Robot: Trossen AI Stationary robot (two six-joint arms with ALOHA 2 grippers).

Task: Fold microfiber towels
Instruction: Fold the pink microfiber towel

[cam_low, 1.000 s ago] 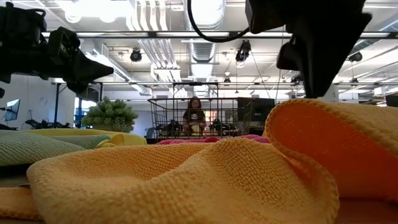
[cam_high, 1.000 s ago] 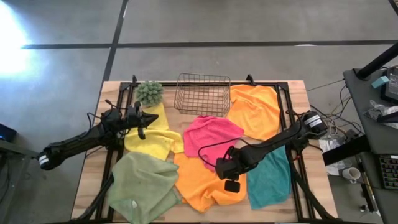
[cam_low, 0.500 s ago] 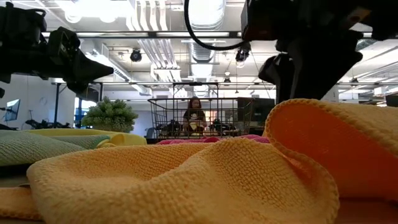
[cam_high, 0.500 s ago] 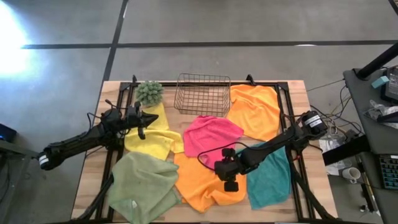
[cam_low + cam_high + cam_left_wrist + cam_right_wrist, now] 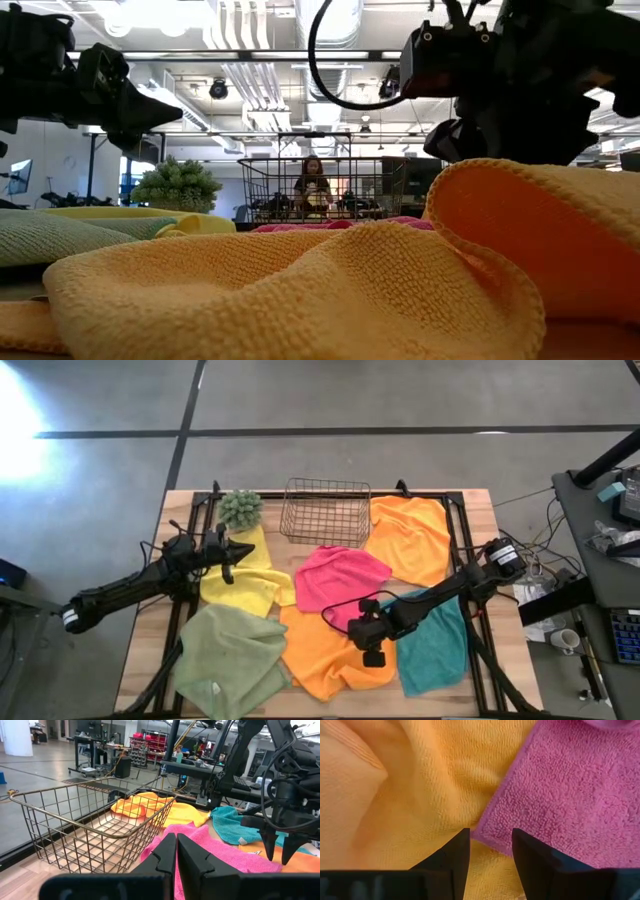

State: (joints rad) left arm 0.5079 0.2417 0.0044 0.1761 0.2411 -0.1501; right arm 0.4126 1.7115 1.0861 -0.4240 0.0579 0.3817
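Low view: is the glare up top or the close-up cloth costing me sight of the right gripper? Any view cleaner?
Low view: ceiling lights flare white along the top, leaving the right gripper a dark silhouette partly behind the orange towel that fills the foreground. Right wrist view: evenly lit, open fingers over the corner of the pink towel. High view: bright floor glare at far left, table unaffected.

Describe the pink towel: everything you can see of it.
The pink towel is a fluffy, looped microfiber cloth, lying crumpled and unfolded at the table's middle, just in front of the wire basket. Its front edge overlaps the near orange towel; the far orange towel lies beside it on the right. The right gripper, open, hangs right over that front edge, a corner of the towel showing between its fingers. Nothing grips the towel.
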